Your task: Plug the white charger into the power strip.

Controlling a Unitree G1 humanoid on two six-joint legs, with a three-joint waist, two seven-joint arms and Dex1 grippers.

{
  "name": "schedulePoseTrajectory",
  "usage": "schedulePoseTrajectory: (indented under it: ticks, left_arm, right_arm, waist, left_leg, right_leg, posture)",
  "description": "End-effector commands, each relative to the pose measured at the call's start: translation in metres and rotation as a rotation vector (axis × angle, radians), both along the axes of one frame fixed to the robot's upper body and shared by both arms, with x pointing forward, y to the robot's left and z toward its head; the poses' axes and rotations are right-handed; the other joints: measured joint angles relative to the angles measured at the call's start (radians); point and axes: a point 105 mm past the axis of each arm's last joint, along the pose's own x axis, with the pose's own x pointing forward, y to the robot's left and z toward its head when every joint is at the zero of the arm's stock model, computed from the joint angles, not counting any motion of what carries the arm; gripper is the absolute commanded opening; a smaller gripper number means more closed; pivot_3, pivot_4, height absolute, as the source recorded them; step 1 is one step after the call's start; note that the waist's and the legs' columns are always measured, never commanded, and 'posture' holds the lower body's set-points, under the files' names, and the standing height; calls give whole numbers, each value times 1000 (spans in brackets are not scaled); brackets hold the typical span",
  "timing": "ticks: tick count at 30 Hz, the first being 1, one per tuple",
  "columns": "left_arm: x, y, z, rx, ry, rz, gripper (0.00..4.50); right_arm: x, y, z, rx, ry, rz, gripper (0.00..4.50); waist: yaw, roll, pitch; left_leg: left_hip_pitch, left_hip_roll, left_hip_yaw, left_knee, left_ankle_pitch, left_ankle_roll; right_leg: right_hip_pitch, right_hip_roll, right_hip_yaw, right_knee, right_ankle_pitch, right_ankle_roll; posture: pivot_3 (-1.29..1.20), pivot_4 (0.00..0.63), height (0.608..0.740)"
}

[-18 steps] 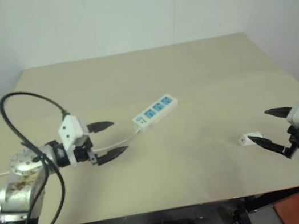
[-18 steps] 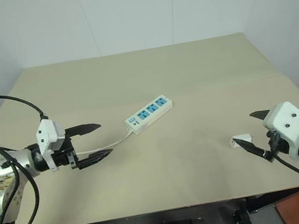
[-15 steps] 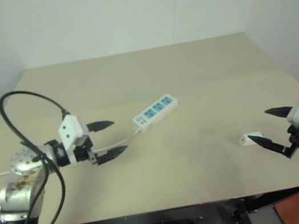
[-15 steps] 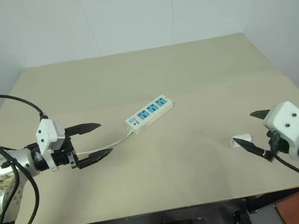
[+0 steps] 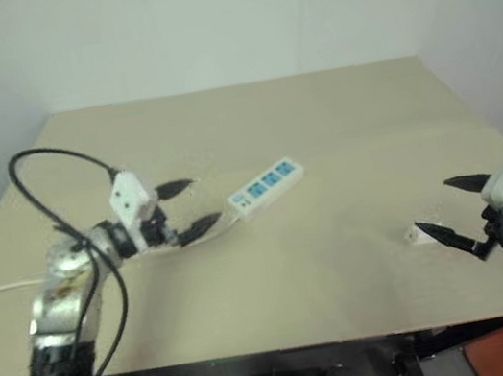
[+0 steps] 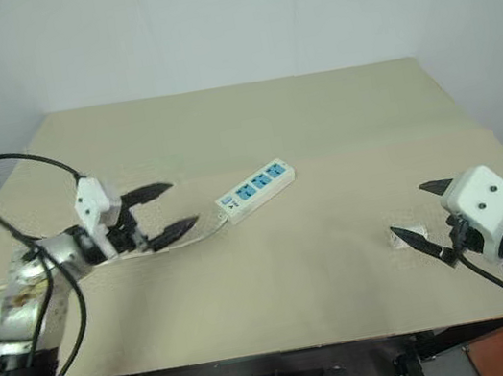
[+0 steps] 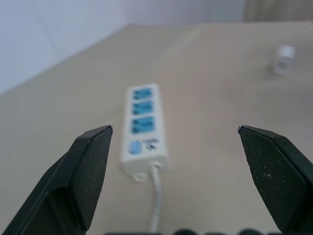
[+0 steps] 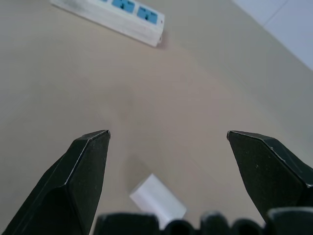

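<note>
We read no brand or lettering; small dark marks beside the switch on the long flat white power strip with three blue sockets (image 6: 255, 188) are too blurred to make out. It lies mid-table on the beige tabletop (image 6: 300, 131), thin white cord (image 7: 155, 196) trailing toward the left gripper (image 6: 164, 212), jaws spread, empty. The small white cube-like charger (image 5: 419, 234) sits near the right edge, partly hidden by the right gripper (image 5: 448, 208), jaws wide, grasping nothing.

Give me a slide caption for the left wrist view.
Open left gripper facing the power strip on the table, white charger beyond.
</note>
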Motion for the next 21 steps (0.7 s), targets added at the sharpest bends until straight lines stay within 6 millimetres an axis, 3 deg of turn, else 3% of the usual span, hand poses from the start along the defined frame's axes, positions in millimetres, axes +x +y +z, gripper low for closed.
schedulePoseTrajectory:
  ticks: [1,13,21]
  left_arm:
    - [22,-6,6,-11,-44,62,4488]
    - [74,-59,-38,-67,104,-11,4488]
    - [84,-61,-74,18,161,40,4488]
  right_arm:
    - [2,6,12,-7,-68,17,4500]
    - [7,17,14,-9,-84,46,4500]
    - [5,20,15,-7,-95,47,4500]
  waist:
    - [-4,0,0]
    - [-7,0,0]
    - [-11,-1,0]
  left_leg:
    - [0,0,0,0,0,0]
    - [-1,-1,0,1,0,0]
    - [-2,-2,0,1,0,0]
  right_leg:
    - [0,0,0,0,0,0]
    - [-2,0,1,3,0,0]
    - [-2,0,2,3,0,0]
  posture:
    - [0,150,740]
    - [0,150,740]
    - [0,150,740]
